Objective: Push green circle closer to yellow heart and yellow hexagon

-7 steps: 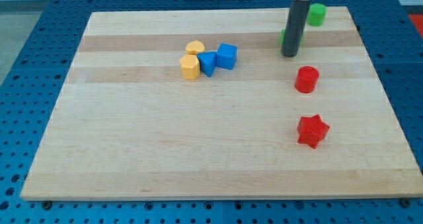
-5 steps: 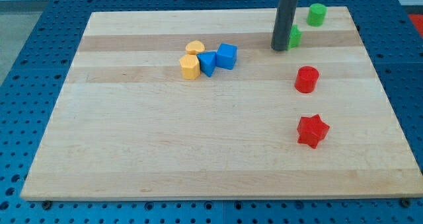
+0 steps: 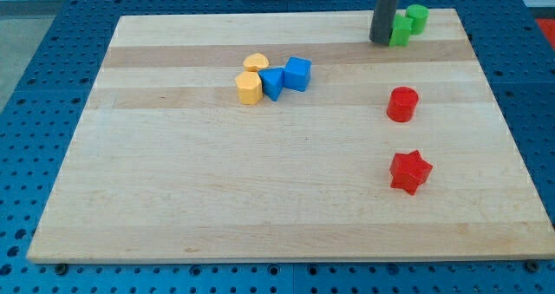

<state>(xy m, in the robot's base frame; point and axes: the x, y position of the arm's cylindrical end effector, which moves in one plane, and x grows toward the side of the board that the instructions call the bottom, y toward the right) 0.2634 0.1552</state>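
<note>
The green circle [image 3: 418, 16] stands near the board's top right corner. A second green block [image 3: 401, 31], its shape unclear, sits just below and left of it, touching or nearly touching it. My tip [image 3: 380, 41] is right against this second green block's left side. The yellow heart [image 3: 255, 62] and the yellow hexagon [image 3: 249, 88] sit together left of the board's centre, far to the left of my tip.
Two blue blocks [image 3: 272, 83] [image 3: 297, 73] lie against the right side of the yellow pair. A red circle [image 3: 402, 104] and a red star [image 3: 409, 172] stand on the right, below my tip. The wooden board [image 3: 173, 199] rests on a blue pegboard.
My tip has moved toward the view's top and slightly right. The second green block has shifted up and right, closer to the green circle. The other blocks have not moved.
</note>
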